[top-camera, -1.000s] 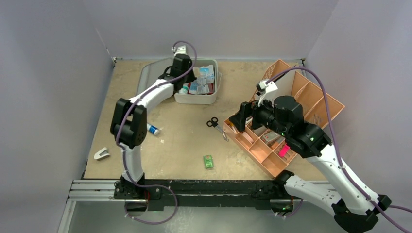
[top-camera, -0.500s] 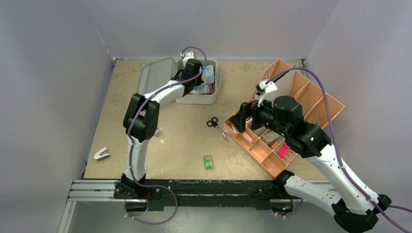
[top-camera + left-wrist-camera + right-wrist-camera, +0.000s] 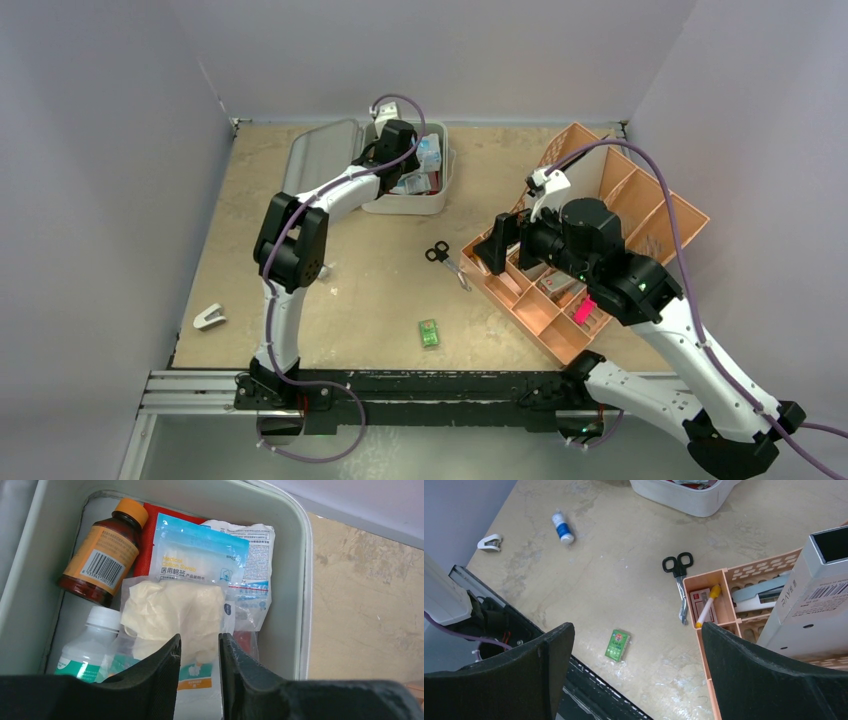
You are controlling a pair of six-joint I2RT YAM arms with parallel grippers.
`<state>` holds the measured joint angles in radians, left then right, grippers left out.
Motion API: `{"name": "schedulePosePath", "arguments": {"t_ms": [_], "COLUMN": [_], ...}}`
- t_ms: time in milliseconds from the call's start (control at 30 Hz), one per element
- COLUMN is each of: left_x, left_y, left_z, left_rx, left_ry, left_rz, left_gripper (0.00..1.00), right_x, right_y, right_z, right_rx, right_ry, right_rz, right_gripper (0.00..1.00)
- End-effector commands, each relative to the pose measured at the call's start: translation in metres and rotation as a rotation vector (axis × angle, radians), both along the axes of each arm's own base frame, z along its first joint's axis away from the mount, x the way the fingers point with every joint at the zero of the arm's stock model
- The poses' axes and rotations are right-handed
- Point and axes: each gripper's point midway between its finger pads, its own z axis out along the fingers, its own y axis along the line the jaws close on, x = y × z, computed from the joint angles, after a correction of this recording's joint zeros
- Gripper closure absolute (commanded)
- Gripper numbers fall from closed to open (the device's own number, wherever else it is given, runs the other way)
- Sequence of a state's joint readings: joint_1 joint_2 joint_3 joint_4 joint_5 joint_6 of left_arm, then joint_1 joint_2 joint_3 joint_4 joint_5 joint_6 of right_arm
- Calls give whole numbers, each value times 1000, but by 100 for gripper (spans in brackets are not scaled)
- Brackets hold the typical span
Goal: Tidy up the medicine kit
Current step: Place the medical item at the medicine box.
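Note:
The medicine kit lies open at the back of the table, its grey lid folded out to the left. My left gripper hangs over its tub. In the left wrist view the tub holds a brown bottle, a white bottle, a blue swab packet and a bagged pair of pale gloves. The left gripper stands just above the glove bag, open a narrow gap, gripping nothing. My right gripper hovers wide open and empty beside the orange tray.
Black-handled scissors lie against the tray's left corner. A green box sits near the front edge. A small blue-and-white bottle and a white clip lie left.
My left arm shifted slightly right over the tub, and its jaws have parted from shut. The right arm has not moved.

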<state>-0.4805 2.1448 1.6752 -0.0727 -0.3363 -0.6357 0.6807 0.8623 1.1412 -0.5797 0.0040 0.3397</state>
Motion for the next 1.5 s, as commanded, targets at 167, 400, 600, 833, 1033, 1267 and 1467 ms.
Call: {"name": "schedulePosePath", "arguments": {"t_ms": [167, 400, 600, 833, 1033, 1267, 1467], "left_x": [-23, -39, -39, -45, -75, -129, -182], "left_y": [-10, -9, -10, -16, -2, 35, 92], "left_z": [-7, -31, -12, 39, 66, 81, 65], "left_rx": [-5, -2, 5, -1, 47, 149, 209], "left_ry": [43, 102, 70, 15, 39, 89, 200], "left_rz": [-85, -94, -112, -195, -239, -264, -122], "left_gripper": [81, 85, 83, 78, 71, 65, 47], "right_x": [-8, -9, -8, -6, -6, 3, 0], "right_y": [1, 1, 2, 5, -11, -14, -4], "right_z": [15, 16, 14, 9, 1, 9, 5], "right_rx": [43, 50, 49, 39, -59, -40, -3], "right_ry": [-30, -26, -18, -7, -9, -58, -34], "right_rz": [24, 27, 24, 29, 2, -47, -7], "right_gripper": [1, 1, 1, 1, 1, 1, 1]}}
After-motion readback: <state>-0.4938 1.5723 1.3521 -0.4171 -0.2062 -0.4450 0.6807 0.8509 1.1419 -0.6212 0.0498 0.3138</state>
